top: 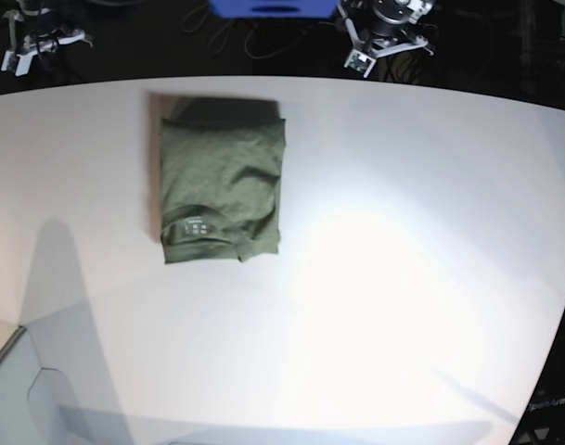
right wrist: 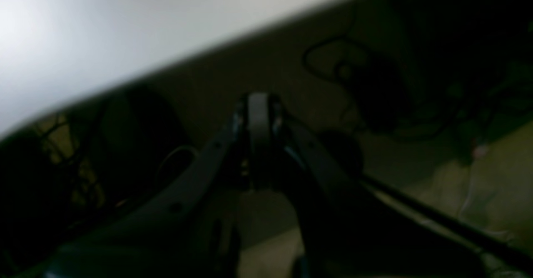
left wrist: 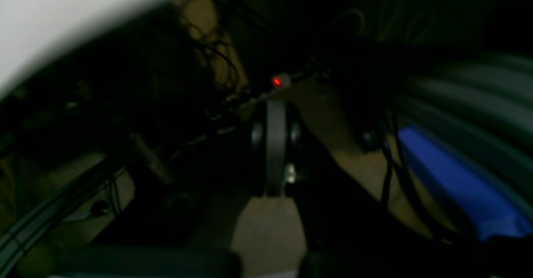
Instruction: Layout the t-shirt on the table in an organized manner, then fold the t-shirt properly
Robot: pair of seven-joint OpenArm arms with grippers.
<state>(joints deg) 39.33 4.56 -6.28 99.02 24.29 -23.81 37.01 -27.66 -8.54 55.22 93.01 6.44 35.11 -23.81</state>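
Note:
The olive-green t-shirt lies folded into a compact rectangle on the left half of the white table, with its neck label facing up near the front edge of the fold. Both arms are drawn back past the table's far edge. My left gripper sits at the top right of the base view and my right gripper at the top left. In the left wrist view my left gripper is shut and holds nothing. The right wrist view shows my right gripper shut and holding nothing. Neither touches the shirt.
A blue box stands behind the table between the arms, also seen as a blue shape. Dark cables and floor lie below the table edge. A pale folded flap sits at the table's front left corner.

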